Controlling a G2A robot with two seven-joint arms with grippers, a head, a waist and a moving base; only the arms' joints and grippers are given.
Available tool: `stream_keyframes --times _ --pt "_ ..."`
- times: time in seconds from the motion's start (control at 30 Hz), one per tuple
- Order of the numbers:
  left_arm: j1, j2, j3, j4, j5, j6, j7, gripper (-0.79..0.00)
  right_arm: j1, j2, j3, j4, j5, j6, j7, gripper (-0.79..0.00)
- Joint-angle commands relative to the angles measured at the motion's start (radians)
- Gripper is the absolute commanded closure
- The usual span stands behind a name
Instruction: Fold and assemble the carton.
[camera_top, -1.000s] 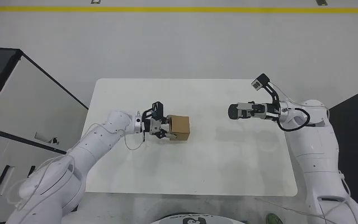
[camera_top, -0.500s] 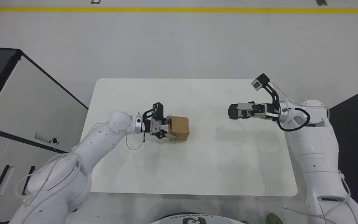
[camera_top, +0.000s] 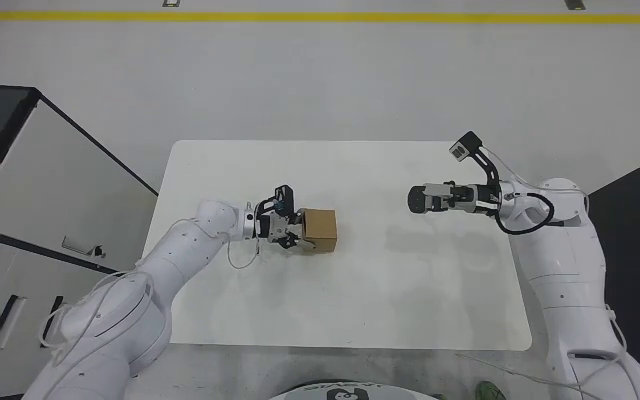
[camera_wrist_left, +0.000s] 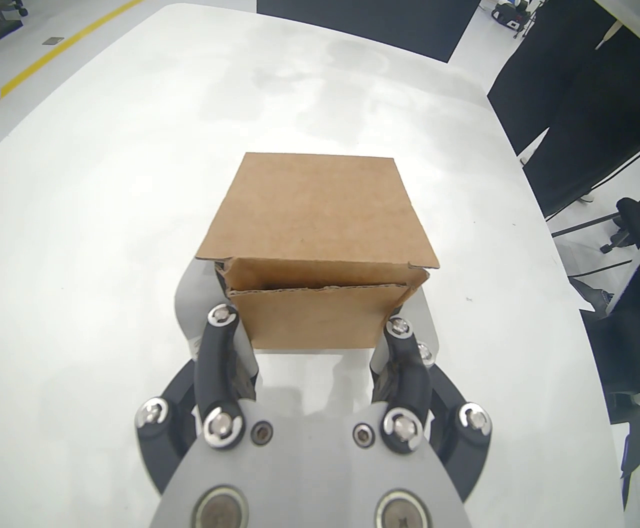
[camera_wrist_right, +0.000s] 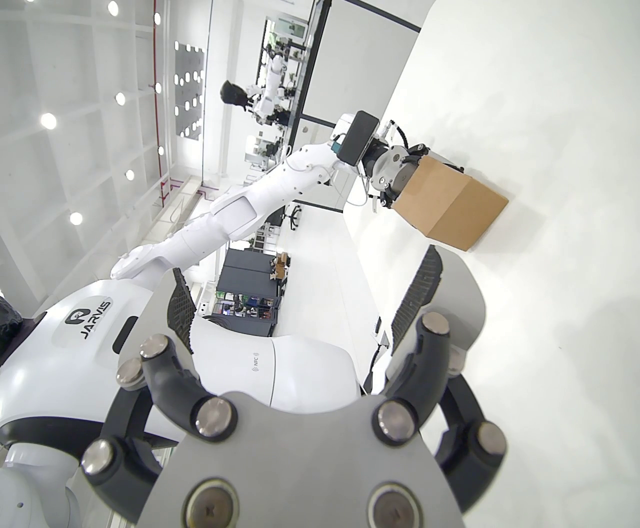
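Left gripper (camera_wrist_left: 307, 295): clamped on the carton (camera_wrist_left: 315, 215). I see its two pale fingers (camera_wrist_left: 189, 295) pressed one to each side of the carton's near end, and the end flap sits between them.

Carton: brown cardboard, squared up into a box and resting on the bench (camera_top: 400, 300). It lies a little to the left arm's side of the bench middle, well in from every edge. The upper face is flat and closed. At the end facing the left gripper, one flap is folded in under the top panel's edge and a thin dark slit shows along the fold. From the right wrist view I count two further faces, both plain and closed. The bottom edge touches the bench surface.

Right gripper (camera_wrist_right: 305, 280): fingers (camera_wrist_right: 425, 280) spread wide, nothing between them. It hangs above the bench on the right arm's side, turned toward the carton and well apart from it.

Bench: white top with rounded corners.

Surroundings: pale floor with a yellow line (camera_top: 320, 16) running beyond the far bench edge. A dark-framed panel (camera_top: 40, 150) stands beside the bench on the left arm's side.
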Motion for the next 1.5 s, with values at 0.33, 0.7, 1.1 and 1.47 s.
stream_keyframes --times 0.33,0.7,1.1,1.47 --pt "-0.002 -0.001 0.013 0.012 0.001 0.014 0.014 -0.785 0.000 0.000 0.000 0.000 0.000 0.000 0.000 -0.785" --pt "-0.001 0.030 0.015 -0.026 -0.030 0.022 0.022 -0.785 0.000 0.000 0.000 0.000 0.000 0.000 0.000 -0.785" --pt "0.006 0.122 -0.011 -0.147 -0.104 0.005 0.005 -0.785 0.000 0.000 0.000 0.000 0.000 0.000 0.000 -0.785" --pt "0.056 0.274 -0.095 -0.400 -0.219 -0.010 -0.010 -0.785 0.000 0.000 0.000 0.000 0.000 0.000 0.000 -0.785"
